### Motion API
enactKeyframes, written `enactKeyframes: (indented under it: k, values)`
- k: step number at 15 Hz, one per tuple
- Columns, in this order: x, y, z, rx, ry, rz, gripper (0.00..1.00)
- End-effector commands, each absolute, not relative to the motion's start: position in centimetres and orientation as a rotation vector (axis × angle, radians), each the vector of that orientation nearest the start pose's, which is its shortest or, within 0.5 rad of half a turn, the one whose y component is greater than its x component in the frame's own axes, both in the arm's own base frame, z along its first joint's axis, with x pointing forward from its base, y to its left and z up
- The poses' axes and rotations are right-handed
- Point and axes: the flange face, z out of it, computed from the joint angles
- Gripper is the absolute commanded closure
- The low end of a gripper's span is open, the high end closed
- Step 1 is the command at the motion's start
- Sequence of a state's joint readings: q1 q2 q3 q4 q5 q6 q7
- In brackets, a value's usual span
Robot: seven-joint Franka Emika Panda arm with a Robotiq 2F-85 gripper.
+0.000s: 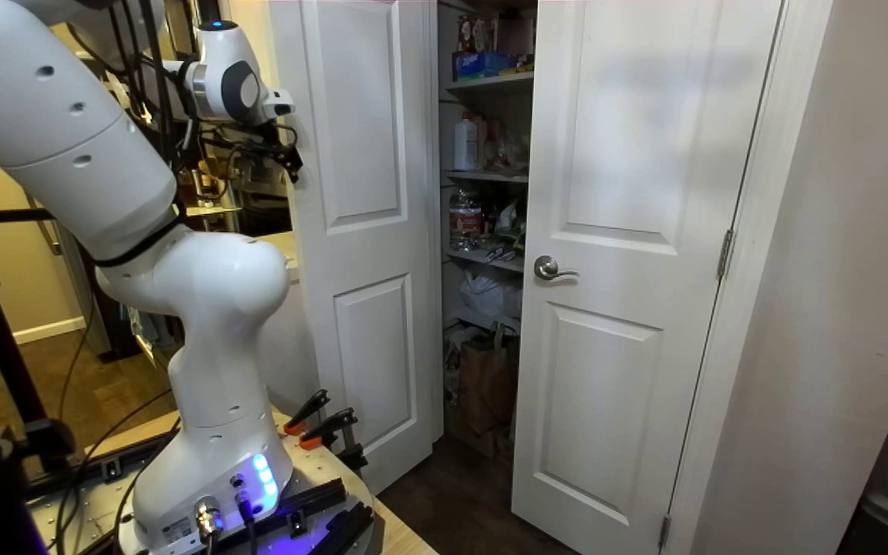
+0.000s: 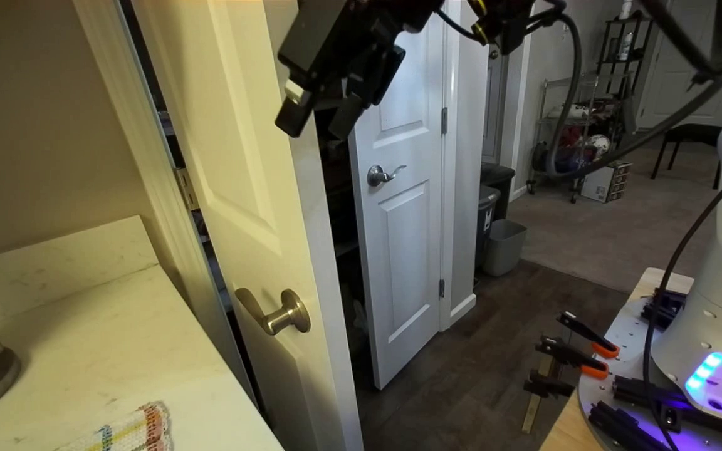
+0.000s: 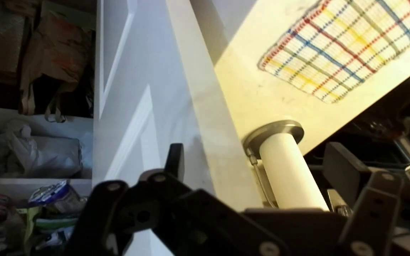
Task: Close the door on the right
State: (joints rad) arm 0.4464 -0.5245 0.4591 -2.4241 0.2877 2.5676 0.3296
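In an exterior view, a pale, veined countertop (image 2: 123,338) lies below and left of the jaws, bearing a white woven cloth striped in bright colours (image 2: 138,432). Next comes the task's door, a tall white panelled leaf (image 2: 242,188) standing ajar just beside the jaws, its curved silver lever handle (image 2: 286,313) below them. The black two-fingered gripper (image 2: 317,119) has its fingers spread well apart and holds nothing; in the wrist view the door's long edge (image 3: 210,106) shows between them, though whether either finger touches it I cannot tell. Right of the jaws stands the twin white panelled leaf (image 2: 405,244), also ajar, its silver lever (image 2: 378,175) lower than they are. Farther right are a grey wastebasket (image 2: 505,247), black clamps with orange tips (image 2: 571,356) and the robot arm's white base (image 2: 690,332).
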Motion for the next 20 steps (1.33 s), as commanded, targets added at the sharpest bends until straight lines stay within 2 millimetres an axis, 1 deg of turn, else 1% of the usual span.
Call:
enactKeyframes:
  k: [1,6,9,11,14,20]
  values:
    - [24.8,38.5,56.2,-2.617,-0.462,-0.836,0.0]
    - [23.3,40.8,57.7,-2.639,-0.45,-0.985,0.0]
    - [22.9,42.1,59.0,-2.655,-0.462,-1.097,0.0]
    - [22.8,42.8,59.4,-2.672,-0.463,-1.151,0.0]
    - [22.3,43.5,59.7,-2.673,-0.433,-1.186,0.0]
    - [21.8,43.9,60.5,-2.719,-0.387,-1.256,0.0]
